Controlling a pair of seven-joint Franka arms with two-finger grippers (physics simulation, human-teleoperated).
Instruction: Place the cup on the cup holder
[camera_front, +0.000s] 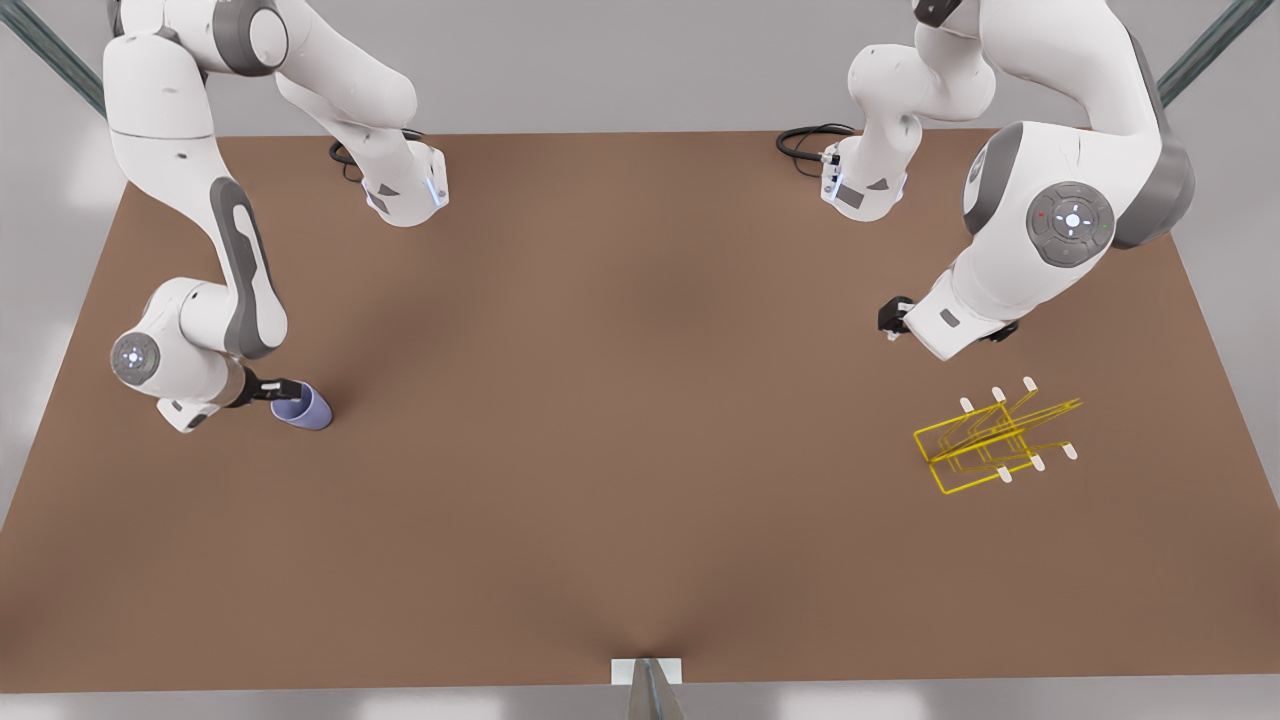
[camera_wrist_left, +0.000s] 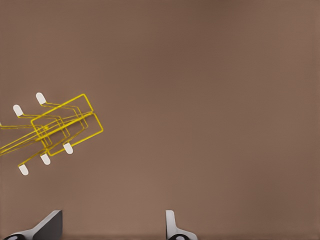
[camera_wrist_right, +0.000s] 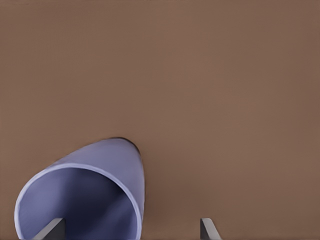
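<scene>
The lavender-blue cup (camera_front: 303, 408) rests on the brown table at the front view's left, its open mouth (camera_wrist_right: 75, 205) turned toward the right wrist camera. My right gripper (camera_front: 283, 391) is at the cup's rim and open: one finger (camera_wrist_right: 50, 230) is inside the mouth and the other (camera_wrist_right: 207, 229) is outside, with the cup's wall between them. The yellow wire cup holder (camera_front: 985, 440) with white-tipped prongs stands at the front view's right. My left gripper (camera_front: 893, 318) hovers behind it, open with nothing between its fingers, and the cup holder (camera_wrist_left: 60, 127) lies off to one side of them.
The brown table (camera_front: 620, 400) spreads wide between the cup and the cup holder. Both arm bases with black cables (camera_front: 805, 140) sit at the far edge. A small white bracket (camera_front: 647, 670) is at the near edge.
</scene>
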